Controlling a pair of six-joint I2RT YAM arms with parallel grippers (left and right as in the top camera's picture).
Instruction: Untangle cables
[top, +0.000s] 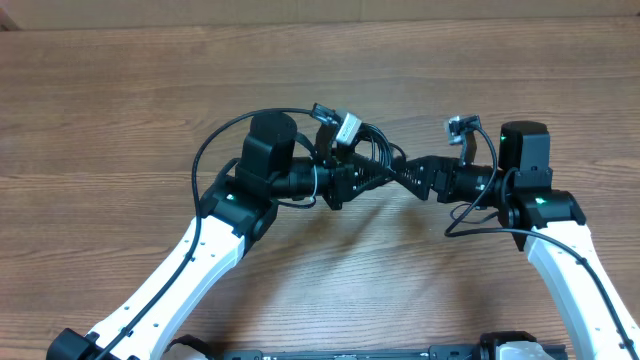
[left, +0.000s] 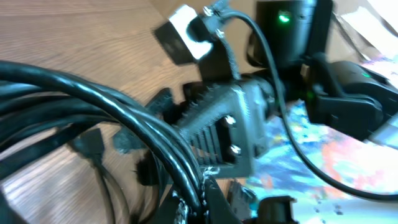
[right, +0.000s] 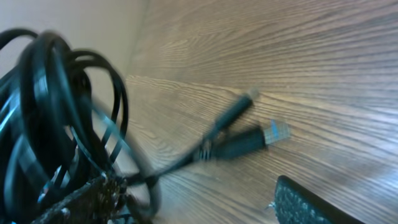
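From above, both arms meet at the middle of the worktop, the cables (left: 112, 106) bunched between them. Only the right wrist view shows two plug ends (right: 249, 138), lying side by side with their tips pointing away from the coil. The left gripper (top: 347, 185) pinches the bundle. The right gripper (right: 193, 200) has its fingers apart.

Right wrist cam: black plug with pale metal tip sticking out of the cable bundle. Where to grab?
Probably the rigid black plug body behind the pale metal tip, pinched across its narrow width. It juts clear of the coiled black cable loops, so come from the open tip end, above the wooden table.
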